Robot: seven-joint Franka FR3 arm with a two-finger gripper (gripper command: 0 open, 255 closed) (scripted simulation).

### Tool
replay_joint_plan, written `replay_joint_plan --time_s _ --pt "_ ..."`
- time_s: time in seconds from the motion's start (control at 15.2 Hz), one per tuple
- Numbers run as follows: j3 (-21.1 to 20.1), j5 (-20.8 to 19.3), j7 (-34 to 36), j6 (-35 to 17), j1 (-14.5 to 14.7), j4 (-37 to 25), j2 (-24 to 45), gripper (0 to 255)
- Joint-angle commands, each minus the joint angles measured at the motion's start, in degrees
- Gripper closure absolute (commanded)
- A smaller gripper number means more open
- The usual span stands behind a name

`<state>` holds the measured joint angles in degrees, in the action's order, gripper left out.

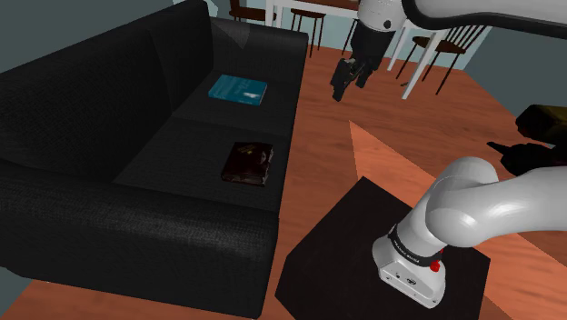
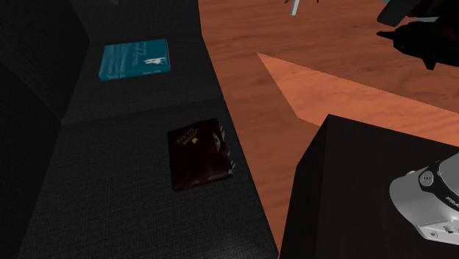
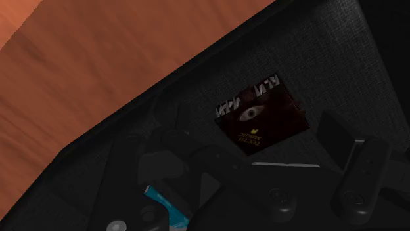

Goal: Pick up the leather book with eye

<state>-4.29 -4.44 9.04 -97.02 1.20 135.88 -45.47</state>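
The gripper (image 1: pixel 349 88) hangs above the wooden floor (image 1: pixel 327 173), fingers spread and empty. The dark brown eye book (image 1: pixel 248 162) lies flat on the black sofa (image 1: pixel 100 136), near the seat's front edge.

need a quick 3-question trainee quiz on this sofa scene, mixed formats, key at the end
1. True or false: on the black sofa, the teal book is stacked on the eye book.
2. Pick one: which lies nearer the stand? A) the teal book B) the eye book C) both equally
3. Fill in: the jaws are ___ and hold nothing.

Key: 1 false; 2 B; 3 open.
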Motion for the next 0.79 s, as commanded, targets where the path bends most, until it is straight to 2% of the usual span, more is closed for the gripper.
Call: replay_joint_plan --time_s 0.0,0.73 --pt "0.0 0.0 0.0 0.0 0.0 0.0 0.0 0" --pt "-0.7 -0.3 -1.6 -21.0 1.5 7.7 15.0 0"
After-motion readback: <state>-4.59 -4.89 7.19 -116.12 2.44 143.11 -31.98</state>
